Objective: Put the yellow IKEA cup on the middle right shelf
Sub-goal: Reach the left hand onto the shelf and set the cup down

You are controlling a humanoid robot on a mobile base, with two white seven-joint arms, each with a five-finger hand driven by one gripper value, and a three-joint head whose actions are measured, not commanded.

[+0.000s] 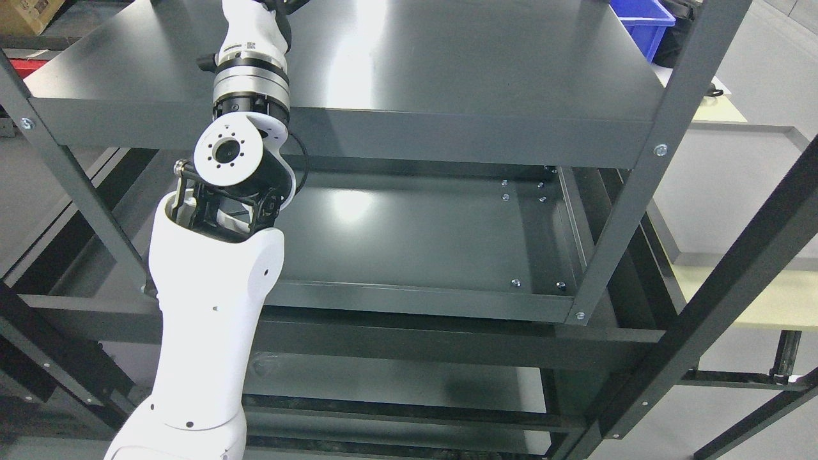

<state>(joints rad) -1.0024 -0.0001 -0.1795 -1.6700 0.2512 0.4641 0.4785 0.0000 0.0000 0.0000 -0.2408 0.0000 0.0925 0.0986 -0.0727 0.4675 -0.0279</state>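
Above the top shelf [447,70] my left arm [211,306] runs out of frame, hiding my hand; I cannot tell its grasp. No cup shows, and the middle shelf [415,236] lies bare, so placing remains.

Dark metal shelving [447,137], grey floor [722,185]

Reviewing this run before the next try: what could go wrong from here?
1. The left arm reaches up past the top shelf, and its hand is out of frame, so the grasp can't be checked.
2. No yellow cup is in view, so it may be missing or dropped.
3. The elbow sits close to the top shelf's front edge; lowering toward the middle shelf could clip it.
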